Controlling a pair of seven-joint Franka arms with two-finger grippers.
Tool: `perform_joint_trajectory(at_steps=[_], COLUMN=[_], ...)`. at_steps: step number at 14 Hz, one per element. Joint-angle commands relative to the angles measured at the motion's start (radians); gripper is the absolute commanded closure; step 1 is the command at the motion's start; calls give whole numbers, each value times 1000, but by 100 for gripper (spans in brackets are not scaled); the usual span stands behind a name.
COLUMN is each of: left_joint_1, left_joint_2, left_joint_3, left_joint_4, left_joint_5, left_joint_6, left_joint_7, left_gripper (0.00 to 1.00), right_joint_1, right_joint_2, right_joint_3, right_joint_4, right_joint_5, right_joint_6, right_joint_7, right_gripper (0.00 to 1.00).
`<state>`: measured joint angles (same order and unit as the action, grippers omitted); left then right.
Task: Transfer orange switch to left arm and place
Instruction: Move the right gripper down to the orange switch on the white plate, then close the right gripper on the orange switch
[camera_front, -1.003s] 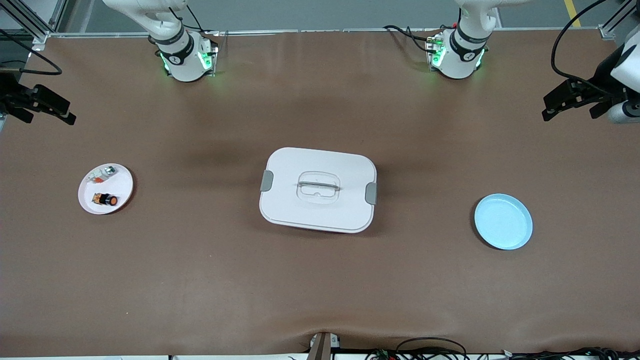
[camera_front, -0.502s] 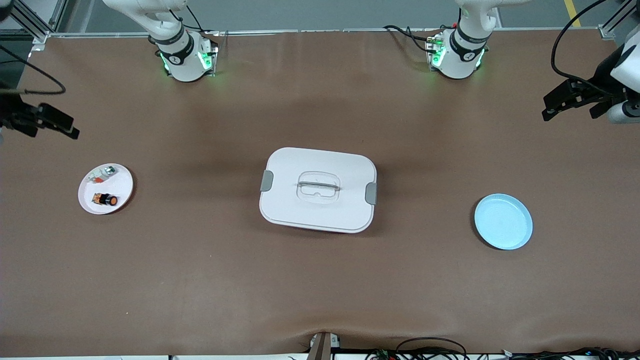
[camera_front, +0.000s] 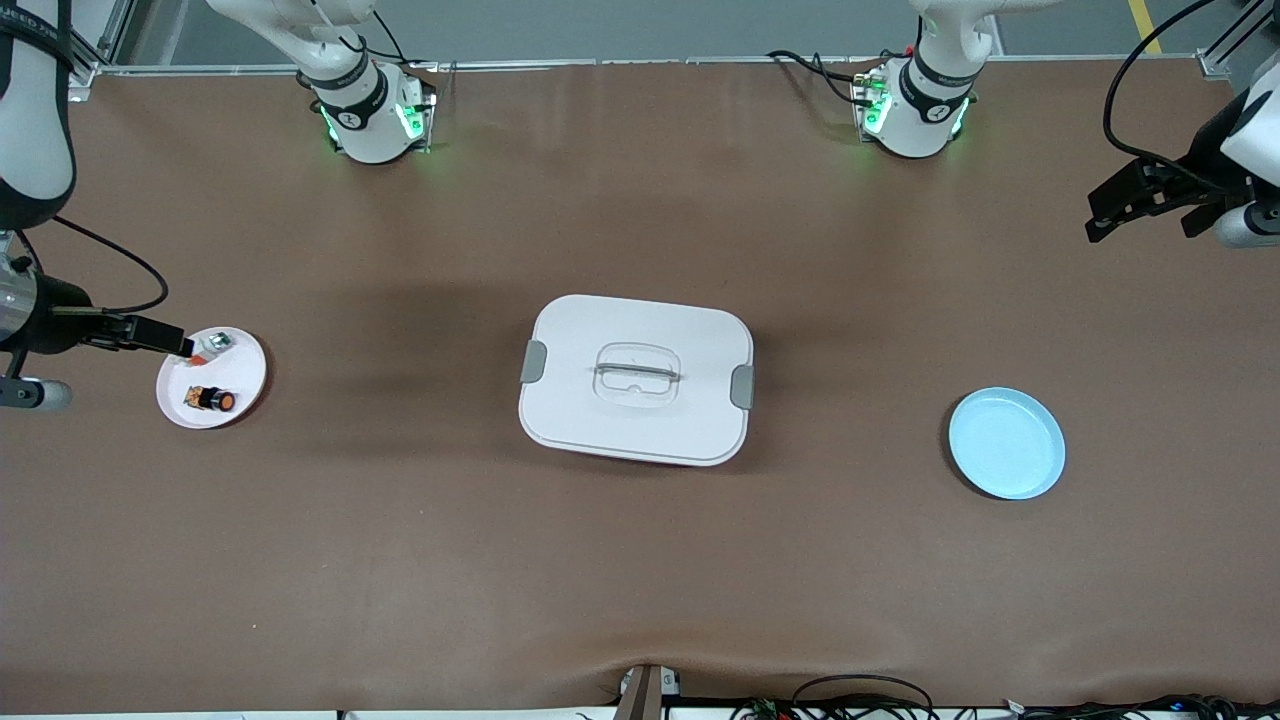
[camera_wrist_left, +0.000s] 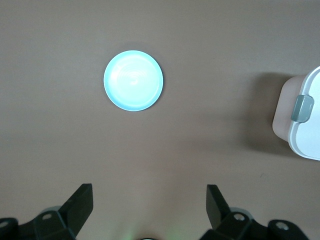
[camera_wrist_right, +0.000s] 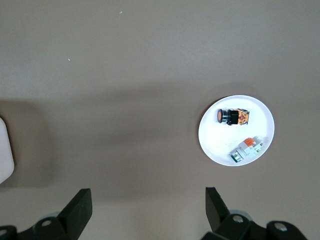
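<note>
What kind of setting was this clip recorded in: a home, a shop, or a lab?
Most likely a robotics lab bench. Four bolted-down arms share a brown-covered table; the right gripper and left gripper are open. The only props are a white box, a white plate, a blue plate and two small parts.

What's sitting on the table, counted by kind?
Plates: 2, white plate and blue plate
Small parts: 2, orange switch and silvery part, both on the white plate
Box: 1, white box
Total: 5
</note>
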<state>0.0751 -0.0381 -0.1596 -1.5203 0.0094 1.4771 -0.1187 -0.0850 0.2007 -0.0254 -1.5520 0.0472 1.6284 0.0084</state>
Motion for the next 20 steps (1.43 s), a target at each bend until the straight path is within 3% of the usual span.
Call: perform_joint_trajectory(at_steps=[1, 3, 5, 11, 14, 16, 20], left_joint_1=[3, 3, 5, 2, 0, 0, -2], left_joint_2=[6, 7, 9, 32, 44, 46, 44], left_joint_3=[-5, -5, -5, -5, -5, -5, -6], left_joint_4=[6, 3, -6, -14, -20, -20, -20], left_joint_5=[17, 14, 15, 15, 15, 15, 14], left_joint_6=[9, 11, 11, 23, 48, 52, 52], left_joint_7=[11, 10, 10, 10, 10, 10, 10], left_gripper=[0, 0, 0, 0, 0, 0, 0], right_joint_1=[-25, -51, -135, -225, -257, -265, -265], right_joint_2=[28, 43, 74, 83, 143, 178, 235], right_joint_3=[7, 5, 8, 10, 12, 10, 8], right_joint_4=[13, -12, -68, -308, -321, -319, -318], right_joint_5=[-80, -116, -87, -69, -52, 21, 31], right_joint_6=[26, 65, 141, 427, 475, 491, 542], right_joint_7=[-40, -48, -53, -108, -175, -238, -248], right_gripper=[0, 0, 0, 0, 0, 0, 0])
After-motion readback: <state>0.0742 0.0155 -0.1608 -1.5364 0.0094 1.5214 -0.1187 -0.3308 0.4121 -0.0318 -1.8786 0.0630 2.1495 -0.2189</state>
